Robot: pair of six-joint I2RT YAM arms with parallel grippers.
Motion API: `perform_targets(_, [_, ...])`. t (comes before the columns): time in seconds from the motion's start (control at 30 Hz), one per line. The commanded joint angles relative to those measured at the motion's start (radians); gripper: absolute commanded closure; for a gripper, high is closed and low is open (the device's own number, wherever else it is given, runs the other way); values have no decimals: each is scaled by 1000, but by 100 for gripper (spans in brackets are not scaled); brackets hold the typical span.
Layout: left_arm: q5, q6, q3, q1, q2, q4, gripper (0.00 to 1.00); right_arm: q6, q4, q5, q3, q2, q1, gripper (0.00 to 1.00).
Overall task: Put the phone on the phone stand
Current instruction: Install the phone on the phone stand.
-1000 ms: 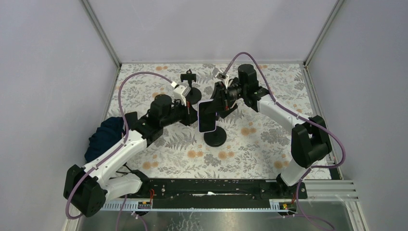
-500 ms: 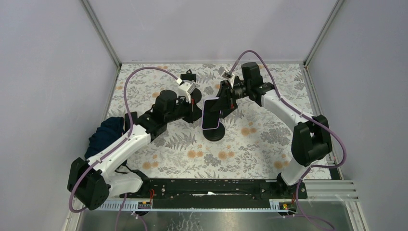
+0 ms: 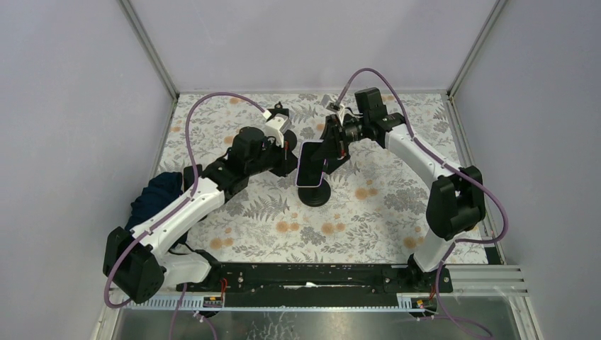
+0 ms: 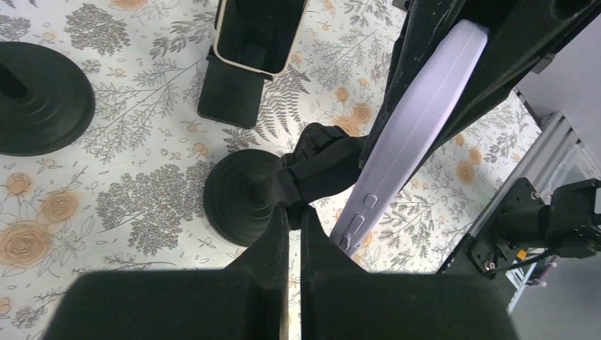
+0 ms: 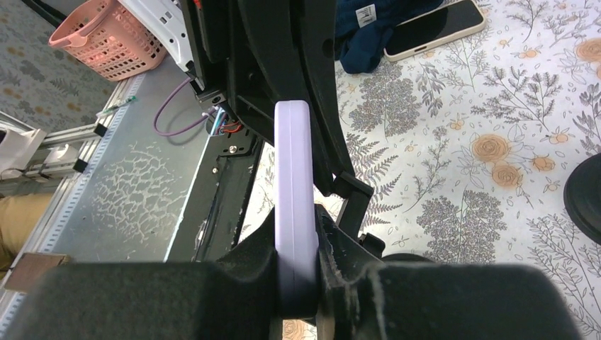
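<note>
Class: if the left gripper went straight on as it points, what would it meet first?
Most likely the stand, whose black head sits right before the left gripper; it may already touch. The phone lies just past it.

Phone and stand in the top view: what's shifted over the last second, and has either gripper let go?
The right gripper, shut on the phone, and the left gripper, shut with its tips at the neck of the phone stand, all shifted a little toward the far wall, stand included. Nothing was taken hold of or let go. The dark cloth stayed put.
</note>
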Motion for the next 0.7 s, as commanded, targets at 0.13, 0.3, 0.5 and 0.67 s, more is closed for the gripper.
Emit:
perform_targets(0.13, [-152,63,30,26,-34,-139,100,-72,-140,362,61,67,-103,100])
perform_targets(0.3, [-171,72,26,27,-42,-149,100,-83,-202,451,108,78,-104,100])
perform_targets(0.5, [-221,75,37,26,-43,-176,100,-80,-207,548,110,50,-103,100])
perform_targets(0.67, [-268,73,57,25,-34,-199,100,-89,-235,612,124,34,-103,100])
